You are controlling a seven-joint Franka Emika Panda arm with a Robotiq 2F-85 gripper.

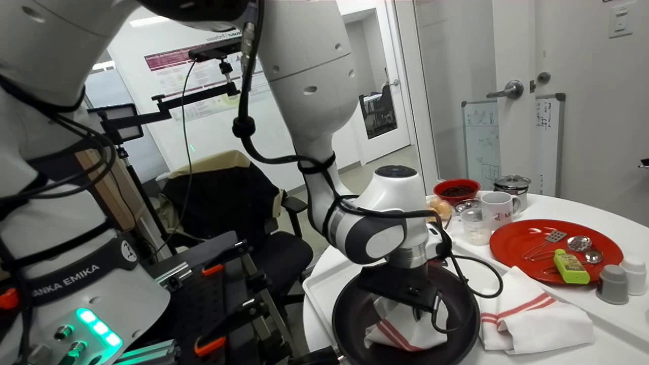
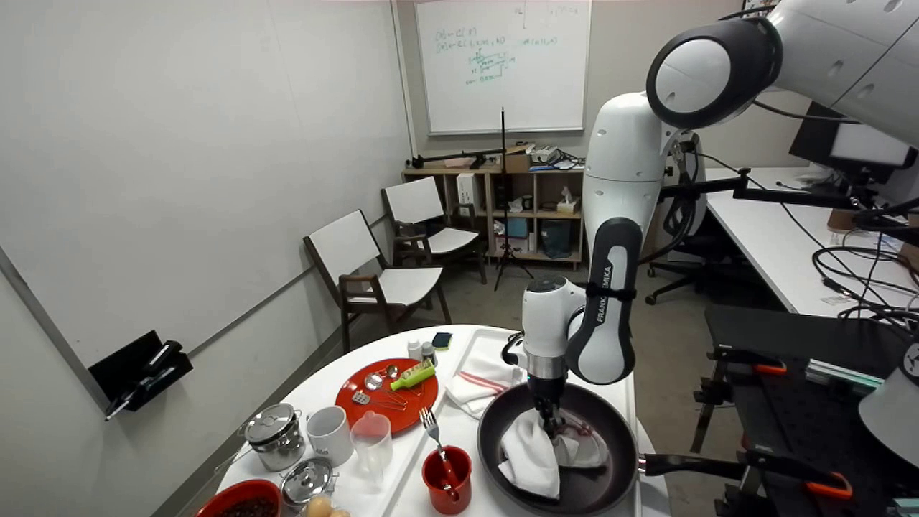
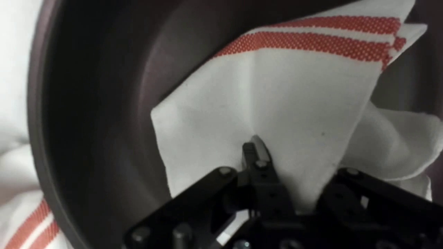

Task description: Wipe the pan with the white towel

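Note:
The black pan (image 1: 350, 309) lies on the round table, its handle (image 2: 689, 465) pointing out past the table's edge. In it rests the white towel (image 2: 530, 456), rumpled into folds, its red stripes (image 3: 311, 41) showing in the wrist view. My gripper (image 2: 551, 425) points down inside the pan, shut on the cloth, which fans out from the fingertips. In the wrist view one finger (image 3: 264, 176) shows over the towel; cloth covers much of the opposite side. A similar folded white towel with red stripes (image 1: 537, 324) lies just outside the pan.
A red cup (image 2: 446, 481) holding a fork stands close beside the pan. Further off are a round red tray (image 1: 512, 243) with utensils and a green bottle (image 1: 572, 266), a white mug (image 1: 497, 208), a clear cup (image 1: 476, 228) and a red bowl (image 1: 456, 188).

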